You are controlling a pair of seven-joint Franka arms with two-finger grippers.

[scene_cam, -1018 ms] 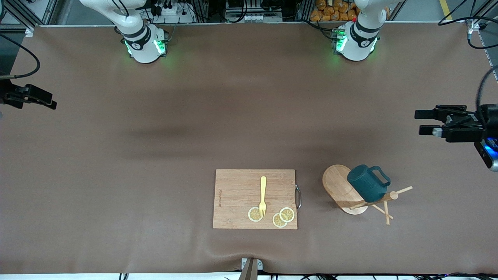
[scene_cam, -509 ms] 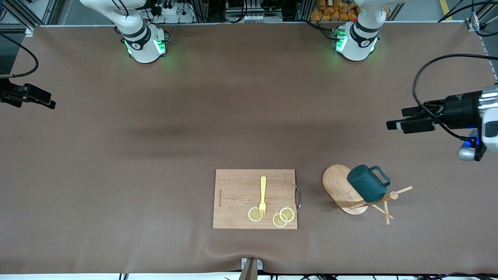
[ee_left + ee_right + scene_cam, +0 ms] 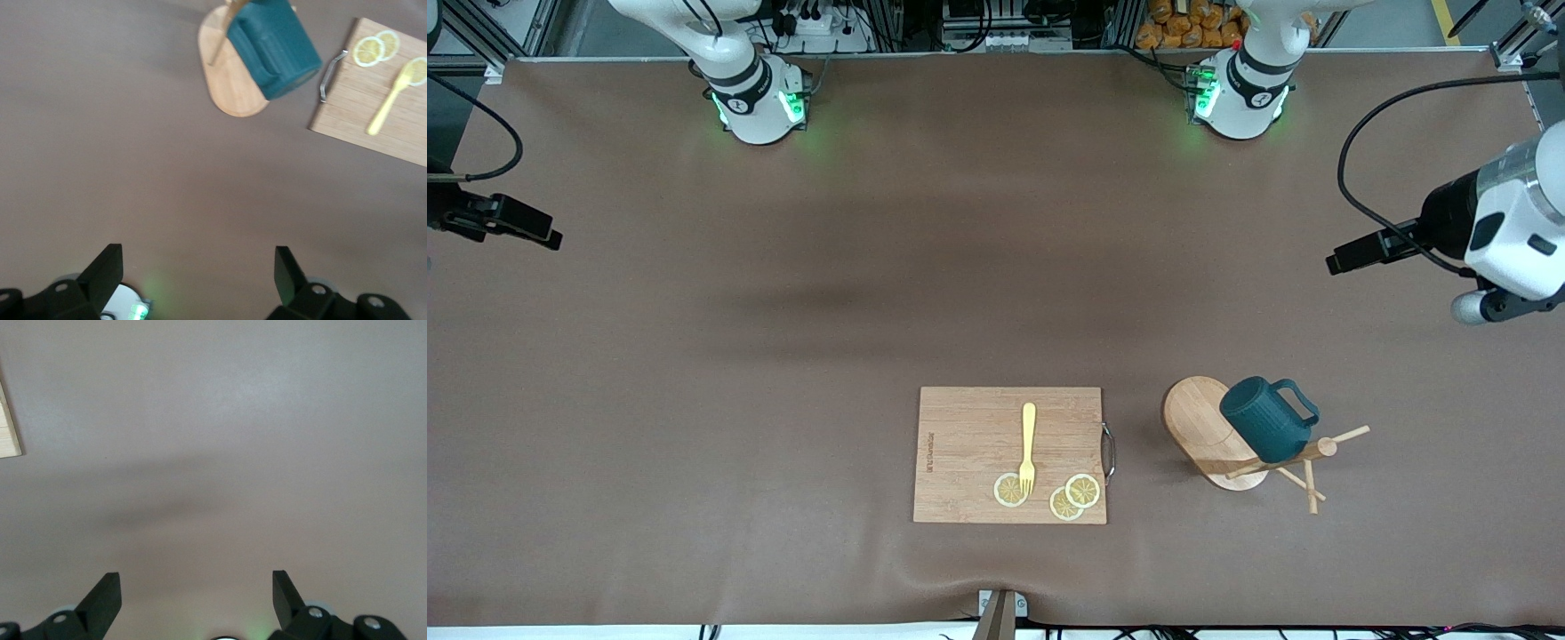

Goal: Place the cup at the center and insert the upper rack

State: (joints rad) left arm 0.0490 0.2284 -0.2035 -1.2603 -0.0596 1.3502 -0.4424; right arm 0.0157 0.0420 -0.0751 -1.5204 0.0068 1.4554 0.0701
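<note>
The left gripper hangs in the air over bare table at the left arm's end, its fingers spread wide and holding nothing. The right gripper waits over the right arm's end, fingers equally spread. The cup hangs tilted on the upper rack, just beside the cutting board.

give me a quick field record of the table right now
cup: hung tilted on the mug tree, toward the left arm's end
cutting board: beside the tree, holding a yellow fork and three lemon slices
left pincer: open, empty, above the bare mat
right pincer: open, empty, waiting at the table's edge
</note>
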